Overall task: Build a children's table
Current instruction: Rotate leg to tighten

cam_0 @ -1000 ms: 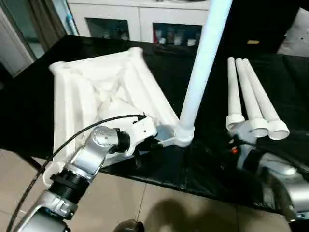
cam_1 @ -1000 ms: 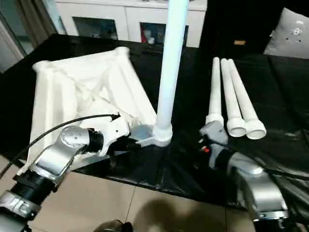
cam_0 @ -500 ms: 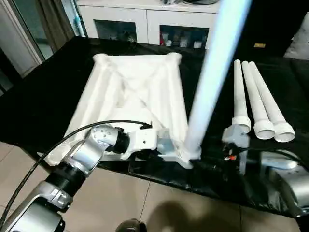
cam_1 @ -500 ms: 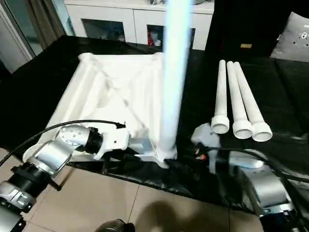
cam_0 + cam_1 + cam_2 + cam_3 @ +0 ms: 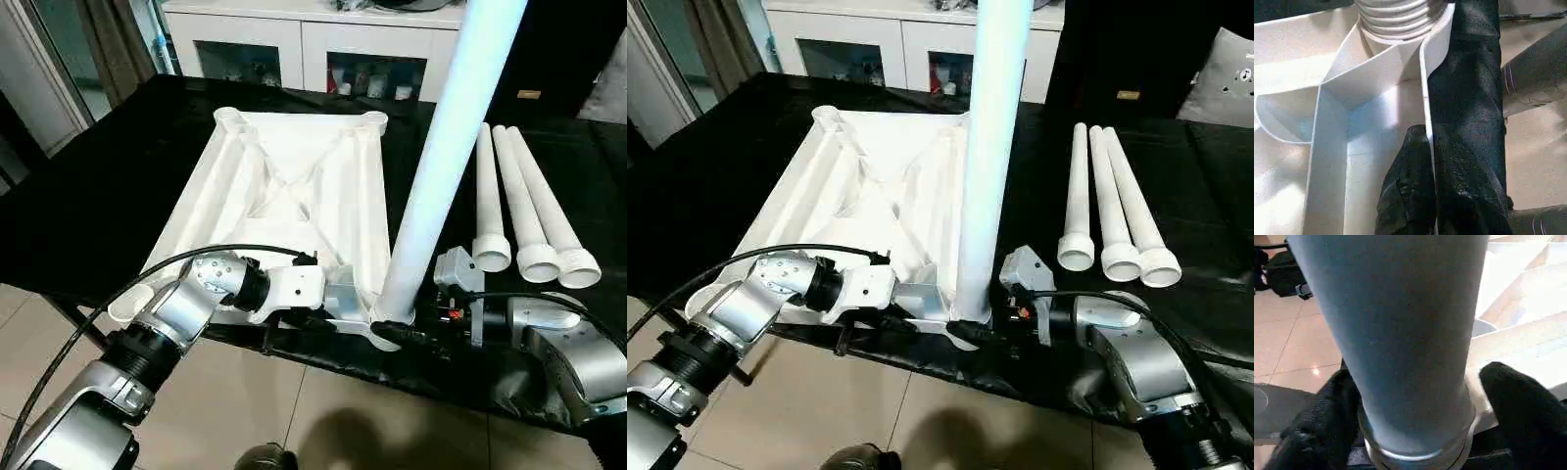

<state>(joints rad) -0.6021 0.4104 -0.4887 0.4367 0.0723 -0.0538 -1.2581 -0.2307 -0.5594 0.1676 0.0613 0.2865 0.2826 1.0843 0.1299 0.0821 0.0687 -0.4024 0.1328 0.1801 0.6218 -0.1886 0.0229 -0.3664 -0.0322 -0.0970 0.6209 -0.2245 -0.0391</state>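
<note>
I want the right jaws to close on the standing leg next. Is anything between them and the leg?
Nothing visible. The right gripper is open, its fingers on either side of the upright leg just above the corner socket of the tabletop, with bare gaps beside the leg.

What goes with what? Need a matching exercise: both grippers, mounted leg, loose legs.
1 left gripper
2 right gripper
3 mounted leg
4 three loose legs

A lying side by side on the black cover
B shut on the tabletop near rim
C upright in a near corner socket
D open, fingers either side of the mounted leg's base

Pairs: 1-B, 2-D, 3-C, 4-A
</note>
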